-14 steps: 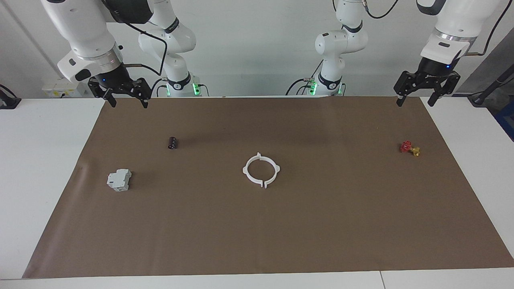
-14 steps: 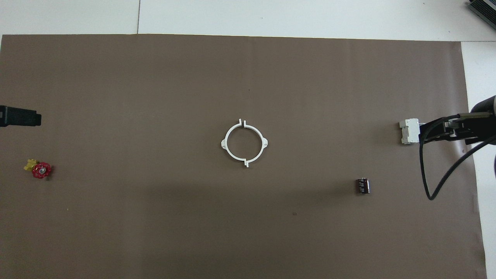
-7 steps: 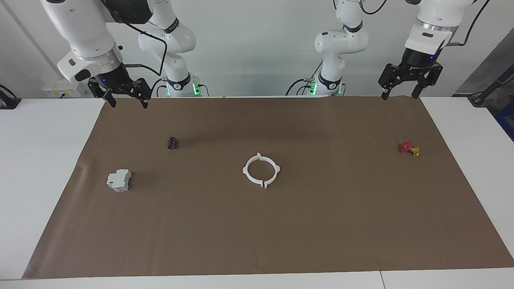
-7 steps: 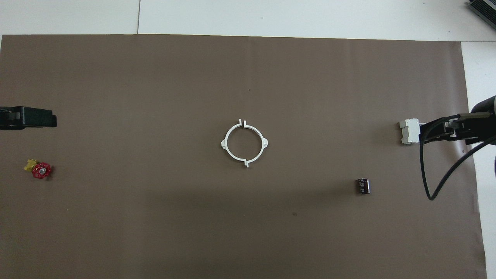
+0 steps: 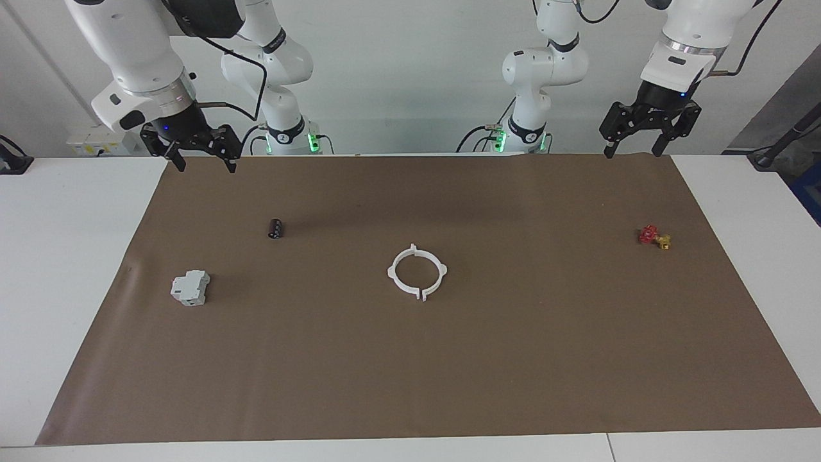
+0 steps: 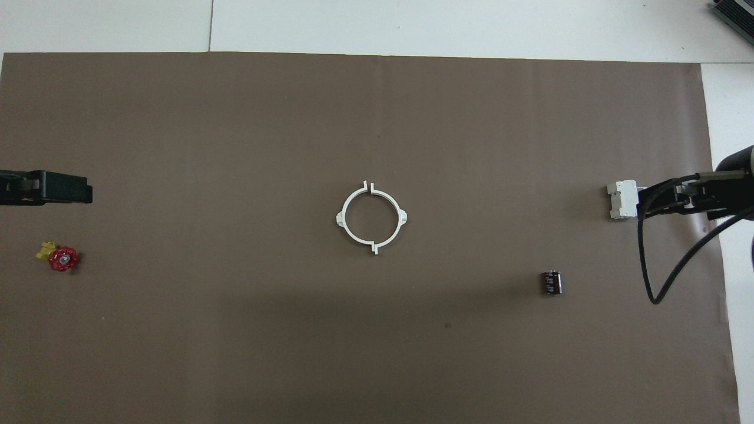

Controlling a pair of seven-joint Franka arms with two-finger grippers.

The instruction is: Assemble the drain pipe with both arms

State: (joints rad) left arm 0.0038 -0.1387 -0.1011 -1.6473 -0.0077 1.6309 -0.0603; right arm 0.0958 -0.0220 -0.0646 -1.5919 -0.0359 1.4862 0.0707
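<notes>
The drain pipe (image 5: 417, 273) is two thin white half-rings lying together as one flat ring at the middle of the brown mat, with a small gap at each joint; it also shows in the overhead view (image 6: 371, 217). My left gripper (image 5: 632, 153) is open and empty, up in the air over the side of the mat, about midway front to back, at the left arm's end. My right gripper (image 5: 205, 165) is open and empty, over the side of the mat, about midway front to back, at the right arm's end. Both are well apart from the ring.
A grey-white boxy block (image 5: 190, 287) and a small dark cylinder (image 5: 275, 228) lie toward the right arm's end. A red and yellow valve (image 5: 654, 237) lies toward the left arm's end. The brown mat (image 5: 513, 359) covers most of the white table.
My left gripper has risen slightly and moved inward over the mat and a little toward the robots. The right arm and the ring have not moved.
</notes>
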